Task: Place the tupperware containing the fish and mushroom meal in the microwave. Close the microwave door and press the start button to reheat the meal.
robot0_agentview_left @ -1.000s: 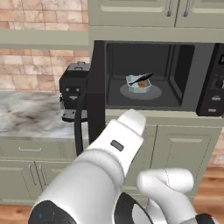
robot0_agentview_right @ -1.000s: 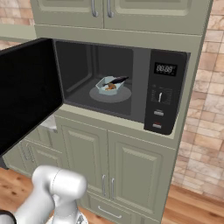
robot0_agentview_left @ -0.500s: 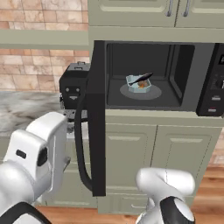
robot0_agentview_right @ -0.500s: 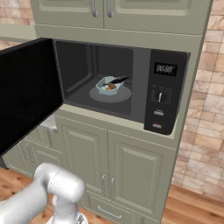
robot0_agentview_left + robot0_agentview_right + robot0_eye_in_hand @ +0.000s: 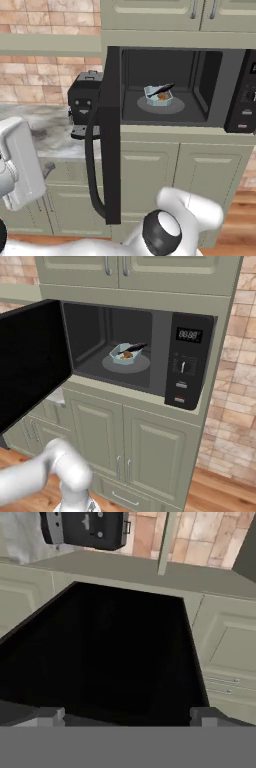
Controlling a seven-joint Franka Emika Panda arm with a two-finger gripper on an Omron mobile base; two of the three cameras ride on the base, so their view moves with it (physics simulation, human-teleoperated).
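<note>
The microwave (image 5: pixel 207 82) stands open in the cabinet wall. On its glass turntable (image 5: pixel 177 105) sits the pale-blue tupperware (image 5: pixel 159 95), also (image 5: pixel 125 354), and the fish and mushroom meal (image 5: pixel 163 92) shows in it as an orange chunk under a dark strip. The microwave door (image 5: pixel 109 135) is swung out to the left, edge-on in the left base view and broad and black (image 5: pixel 30 363) from the right. In the hand view my gripper (image 5: pixel 127 717) faces that black door panel (image 5: pixel 110 652) closely, its fingertips (image 5: pixel 50 716) wide apart with nothing between them: open.
A black coffee machine (image 5: pixel 84 102) stands on the marble counter (image 5: pixel 45 137) left of the door, and shows at the top of the hand view (image 5: pixel 85 529). The button strip (image 5: pixel 187 366) is on the microwave's right. Green cabinet doors (image 5: pixel 165 175) lie below, brick wall behind.
My arm has swung from the middle of the left base view down and to the far left, outside the open door. The tupperware and the door have not moved.
</note>
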